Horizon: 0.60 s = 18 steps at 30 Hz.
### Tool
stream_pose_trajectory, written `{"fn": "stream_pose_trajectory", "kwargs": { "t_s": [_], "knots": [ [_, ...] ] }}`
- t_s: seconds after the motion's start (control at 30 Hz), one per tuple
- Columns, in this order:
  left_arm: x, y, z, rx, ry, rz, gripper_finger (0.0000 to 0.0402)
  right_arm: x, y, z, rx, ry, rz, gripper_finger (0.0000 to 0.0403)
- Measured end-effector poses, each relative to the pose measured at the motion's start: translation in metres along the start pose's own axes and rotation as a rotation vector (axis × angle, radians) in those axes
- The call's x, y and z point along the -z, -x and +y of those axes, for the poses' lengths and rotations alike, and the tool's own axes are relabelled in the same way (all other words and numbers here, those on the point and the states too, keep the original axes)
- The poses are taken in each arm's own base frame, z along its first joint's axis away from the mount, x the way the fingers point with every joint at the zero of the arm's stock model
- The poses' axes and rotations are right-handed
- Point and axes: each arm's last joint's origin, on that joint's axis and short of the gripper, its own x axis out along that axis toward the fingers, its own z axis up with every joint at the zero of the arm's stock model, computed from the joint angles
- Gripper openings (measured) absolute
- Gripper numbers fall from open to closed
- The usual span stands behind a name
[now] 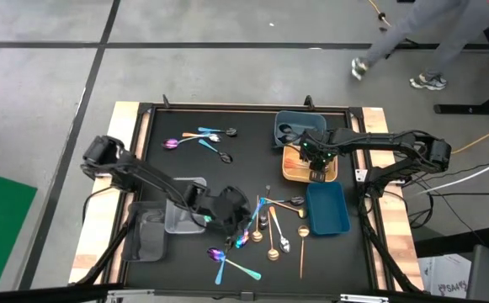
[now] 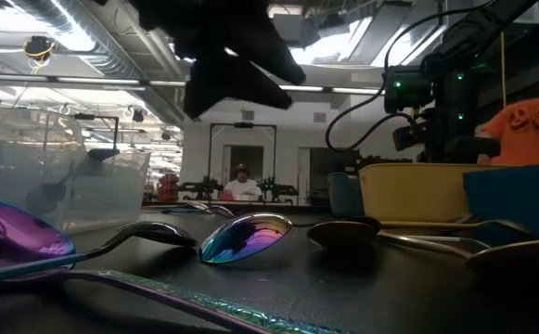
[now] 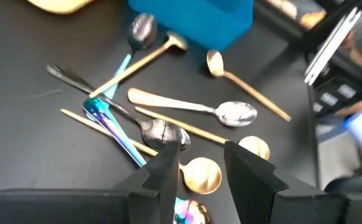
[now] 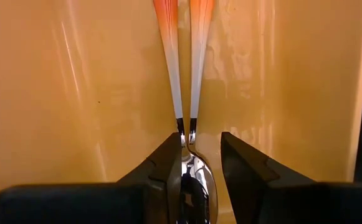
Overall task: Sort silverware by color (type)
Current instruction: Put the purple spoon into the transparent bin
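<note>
Silverware [image 3: 168, 134] lies tangled beside the blue tray [image 1: 326, 210]; left gripper [image 3: 202, 163], jaws released above, risks snagging two spoons; right gripper [image 4: 200, 163], jaws released, hovers inside the yellow tray [image 4: 75, 93].

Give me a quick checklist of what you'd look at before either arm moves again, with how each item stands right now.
1. Left gripper over the spoon pile: ok, it hangs well above the pile.
2. Left fingers parted enough to take a spoon: ok, a gap shows between them.
3. Left gripper holding nothing: ok, the gap is empty.
4. One spoon singled out: not ok, the spoons under it cross and overlap.
5. Right gripper inside the yellow tray: ok, fingers open.
6. Orange-handled spoon let go: cannot tell; it lies on the tray floor between the open fingers.
</note>
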Motion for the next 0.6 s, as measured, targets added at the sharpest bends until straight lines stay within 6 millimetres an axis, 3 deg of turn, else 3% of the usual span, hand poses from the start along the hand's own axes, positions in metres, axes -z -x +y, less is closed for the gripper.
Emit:
{"fn": "stream_pose_trajectory", "kwargs": {
  "t_s": [0.37, 0.6],
  "knots": [
    [-0.007, -0.044, -0.024, -0.164, -0.091, 0.228, 0.0121, 0.0, 0.0, 0.0, 0.0, 0.0, 0.0, 0.0101],
    [0.0, -0.067, -0.025, -0.241, -0.111, 0.313, 0.0121, 0.0, 0.0, 0.0, 0.001, 0.0, -0.004, 0.0101]
  ]
}}
